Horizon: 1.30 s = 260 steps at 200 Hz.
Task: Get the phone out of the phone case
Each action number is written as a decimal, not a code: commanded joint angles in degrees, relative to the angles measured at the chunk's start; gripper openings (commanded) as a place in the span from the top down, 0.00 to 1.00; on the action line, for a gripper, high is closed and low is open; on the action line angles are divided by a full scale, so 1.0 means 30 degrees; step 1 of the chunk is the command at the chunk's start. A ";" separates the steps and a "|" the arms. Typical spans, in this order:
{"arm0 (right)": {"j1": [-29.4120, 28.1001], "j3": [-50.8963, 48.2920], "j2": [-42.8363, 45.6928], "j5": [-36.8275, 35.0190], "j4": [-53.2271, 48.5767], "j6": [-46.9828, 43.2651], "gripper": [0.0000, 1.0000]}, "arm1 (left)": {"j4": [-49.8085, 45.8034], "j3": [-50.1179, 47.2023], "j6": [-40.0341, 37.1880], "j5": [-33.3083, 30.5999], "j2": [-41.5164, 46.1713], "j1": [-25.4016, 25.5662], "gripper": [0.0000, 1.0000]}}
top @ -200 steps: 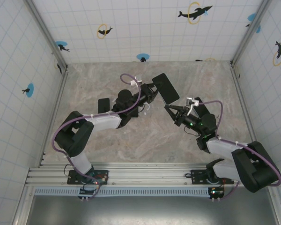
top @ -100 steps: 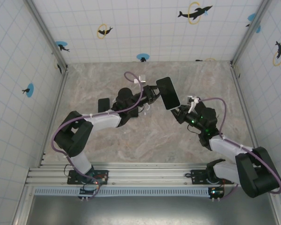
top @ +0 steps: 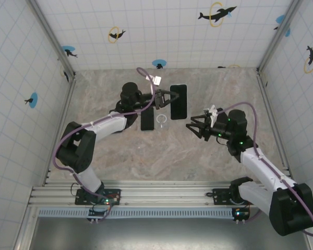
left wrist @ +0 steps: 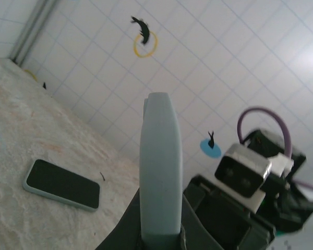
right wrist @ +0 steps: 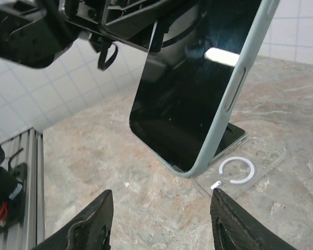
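Note:
A phone in a pale green case is held above the table, dark screen up. My left gripper is shut on its left long edge. In the left wrist view the case stands edge-on out of the gripper. The right wrist view has the screen tilted above the table, its lower corner ahead of my right gripper. That right gripper is open with nothing in it, just right of and below the phone, not touching it.
A clear case with a white ring lies flat under the held phone. Beside it lies a second dark phone. A phone with a pale rim shows on the table. Tiled walls close in the marble floor.
The left arm has swung the phone from a slant to straight and drawn it slightly left. The right arm has pulled back from the phone's end, with its fingers now about half open.

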<state>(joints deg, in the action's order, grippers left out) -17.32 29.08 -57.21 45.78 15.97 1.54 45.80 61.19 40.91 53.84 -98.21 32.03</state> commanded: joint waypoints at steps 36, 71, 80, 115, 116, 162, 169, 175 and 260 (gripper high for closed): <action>-0.0319 0.3481 -0.2051 0.2113 -0.5625 -0.6428 0.55 | -0.2497 0.1736 -0.6044 0.5315 0.0976 -0.0299 1.00; -0.0855 0.4664 -0.3313 0.2675 -0.6994 -0.8187 0.62 | -0.3201 0.1723 -0.7102 0.5558 0.1272 -0.0278 1.00; -0.0892 0.4828 -0.3577 0.2833 -0.7265 -0.8441 0.64 | -0.3143 0.1705 -0.7073 0.5533 0.1273 -0.0293 1.00; -0.1435 0.5045 -0.4160 0.3142 -0.6709 -0.8367 0.73 | -0.2083 0.1502 -0.6370 0.5694 0.1269 -0.0287 1.00; -0.1434 0.5044 -0.4161 0.3155 -0.6660 -0.8366 0.73 | -0.2054 0.1495 -0.6341 0.5680 0.1271 -0.0297 1.00; -0.1572 0.5497 -0.4981 0.3666 -0.6507 -0.8446 0.80 | -0.0415 0.1225 -0.5124 0.5723 0.1229 -0.0290 1.00; -0.1583 0.5468 -0.4983 0.3640 -0.6406 -0.8440 0.81 | -0.0415 0.1199 -0.5124 0.5723 0.1247 -0.0277 1.00; -0.1608 0.5420 -0.4983 0.3582 -0.6239 -0.8370 0.82 | -0.0414 0.1203 -0.5124 0.5732 0.1244 -0.0266 1.00; -0.1655 0.5162 -0.5189 0.4080 -0.4560 -0.7007 0.84 | 0.0075 0.1137 -0.4674 0.5776 0.1061 -0.0265 1.00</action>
<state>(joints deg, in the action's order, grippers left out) -21.71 43.18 -72.27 55.77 -1.34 -20.36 41.69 64.14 25.93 70.13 -96.62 31.42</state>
